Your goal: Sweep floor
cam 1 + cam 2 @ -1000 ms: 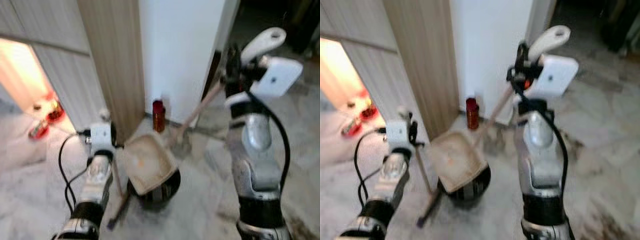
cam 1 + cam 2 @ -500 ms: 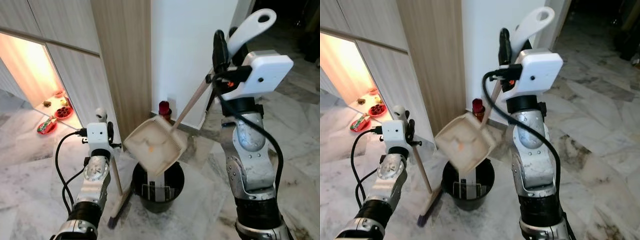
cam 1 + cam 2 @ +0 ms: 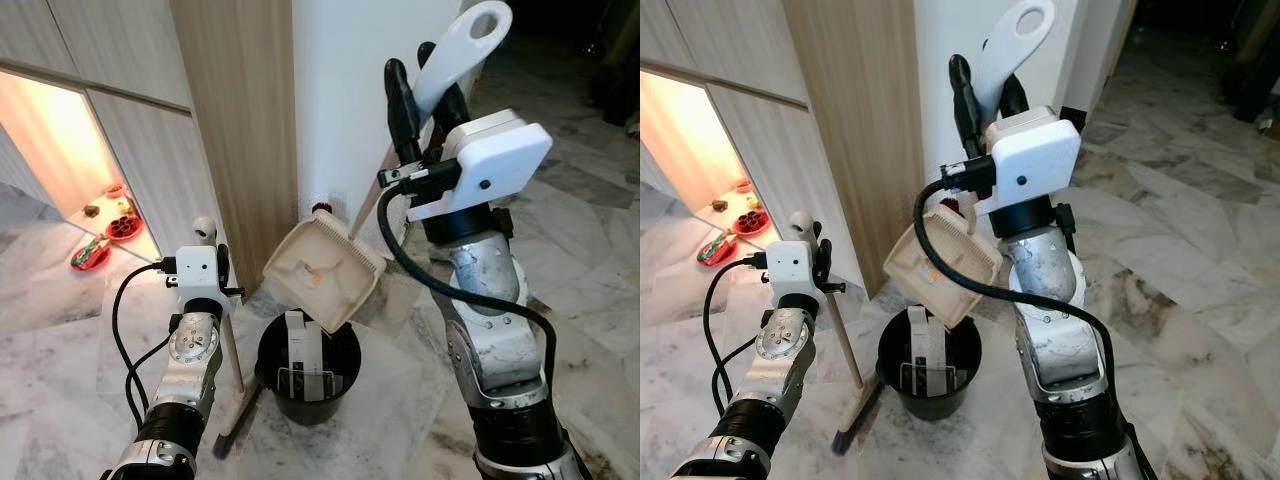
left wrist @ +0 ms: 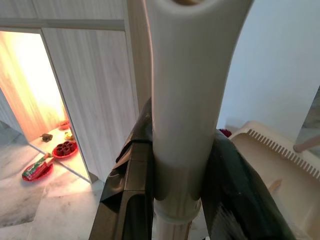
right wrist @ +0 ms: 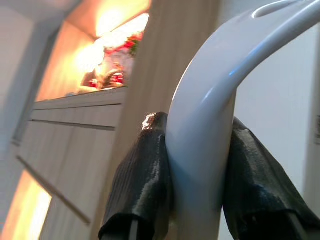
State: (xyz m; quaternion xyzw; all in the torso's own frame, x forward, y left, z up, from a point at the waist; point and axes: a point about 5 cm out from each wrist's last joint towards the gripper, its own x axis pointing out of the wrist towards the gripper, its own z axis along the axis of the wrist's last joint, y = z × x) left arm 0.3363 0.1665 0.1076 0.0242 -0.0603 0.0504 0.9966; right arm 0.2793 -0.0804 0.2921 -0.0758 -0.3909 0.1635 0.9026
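Dustpan hangs tilted over a black bin, its open mouth tipped down toward the bin's rim, with a small orange speck on its inner face. Its long wooden shaft runs up to a white looped handle, and the right hand is clamped on that handle, one black finger on each side, raised high in front of the white wall. In the right wrist view the two fingers press against the white handle.

The left hand holds a broom by its pale upper grip, low and to the left of the bin; the broom's stick slants down to dark bristles resting on the marble floor just beside the bin. In the left wrist view the black fingers grip the pale handle closely.

A white slip stands inside the bin. A red bottle peeks out behind the dustpan at the foot of the wall. Red dishes sit in a lit alcove beside a wooden panel.
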